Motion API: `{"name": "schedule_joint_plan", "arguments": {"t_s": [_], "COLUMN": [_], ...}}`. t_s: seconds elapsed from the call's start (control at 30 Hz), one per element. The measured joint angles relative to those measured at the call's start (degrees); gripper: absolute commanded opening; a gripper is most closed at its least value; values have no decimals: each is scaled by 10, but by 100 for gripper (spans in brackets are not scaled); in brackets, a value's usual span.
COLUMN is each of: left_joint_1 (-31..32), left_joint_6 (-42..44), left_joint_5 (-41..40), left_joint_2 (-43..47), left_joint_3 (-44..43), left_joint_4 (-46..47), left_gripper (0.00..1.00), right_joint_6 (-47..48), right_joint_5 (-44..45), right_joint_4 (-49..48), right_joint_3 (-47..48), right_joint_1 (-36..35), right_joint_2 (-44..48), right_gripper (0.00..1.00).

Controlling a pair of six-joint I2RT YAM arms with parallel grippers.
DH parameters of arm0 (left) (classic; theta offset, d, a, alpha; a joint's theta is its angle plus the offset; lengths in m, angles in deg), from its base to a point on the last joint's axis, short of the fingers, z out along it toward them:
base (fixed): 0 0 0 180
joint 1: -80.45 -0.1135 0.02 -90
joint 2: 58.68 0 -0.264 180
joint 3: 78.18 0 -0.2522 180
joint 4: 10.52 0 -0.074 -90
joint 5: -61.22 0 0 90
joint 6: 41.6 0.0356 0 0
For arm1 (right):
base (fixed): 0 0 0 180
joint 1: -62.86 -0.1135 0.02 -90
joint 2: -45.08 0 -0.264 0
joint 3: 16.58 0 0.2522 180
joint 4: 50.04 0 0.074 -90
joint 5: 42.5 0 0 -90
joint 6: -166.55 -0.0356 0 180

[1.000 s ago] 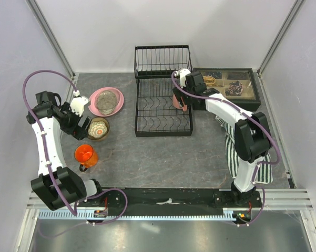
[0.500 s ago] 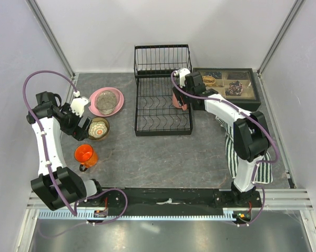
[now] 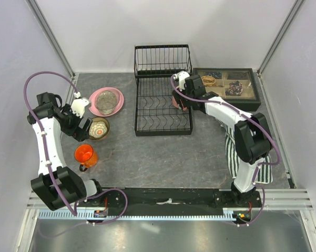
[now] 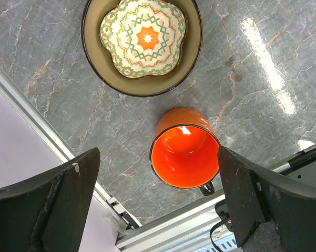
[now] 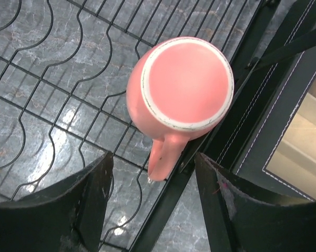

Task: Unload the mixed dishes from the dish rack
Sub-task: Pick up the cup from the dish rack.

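Note:
The black wire dish rack (image 3: pixel 162 105) holds one pink mug (image 5: pixel 186 86), standing upside down at the basket's right edge. Its handle (image 5: pixel 163 157) points toward the camera. My right gripper (image 5: pixel 155 207) hovers open over it, a finger on each side of the handle with gaps showing; from above this gripper (image 3: pixel 180 95) covers most of the mug. On the table to the left stand a pink plate (image 3: pixel 115 105) with a grey speckled plate (image 3: pixel 107 98) on it, a brown bowl (image 4: pixel 142 42) with a small patterned dish in it, and an orange mug (image 4: pixel 185 155). My left gripper (image 4: pixel 158 205) hangs wide open above the orange mug.
A dark compartmented tray of trinkets (image 3: pixel 226 86) sits right beside the rack's right rim. A striped cloth (image 3: pixel 234 152) lies under the right arm. The table's aluminium front rail (image 4: pixel 168 233) runs close to the orange mug.
The right gripper has shifted a little left over the pink mug and its jaws have narrowed slightly. The left arm has hardly moved.

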Motion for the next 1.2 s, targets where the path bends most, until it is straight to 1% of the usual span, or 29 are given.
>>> {"name": "schedule_joint_plan", "arguments": {"t_s": [0.3, 0.47, 0.87, 1.07, 1.2], "left_joint_1": [0, 0, 0, 0, 0], "left_joint_6": [0, -1, -4, -5, -6], "left_joint_5": [1, 2, 3, 3, 3], "left_joint_2": [0, 0, -3, -4, -10], "left_joint_3": [14, 18, 19, 25, 27], "left_joint_4": [0, 0, 1, 3, 3], "left_gripper": [99, 99, 99, 99, 99], "right_joint_6": [15, 28, 52, 61, 63], "right_joint_5": [7, 13, 22, 26, 26], "right_joint_4": [-12, -37, -68, -82, -88], "right_joint_3": [-48, -67, -73, -64, -63], "right_joint_1": [-1, -5, -7, -8, -8], "right_joint_2": [1, 1, -8, -24, -36], "right_gripper": [70, 70, 68, 63, 51]}}
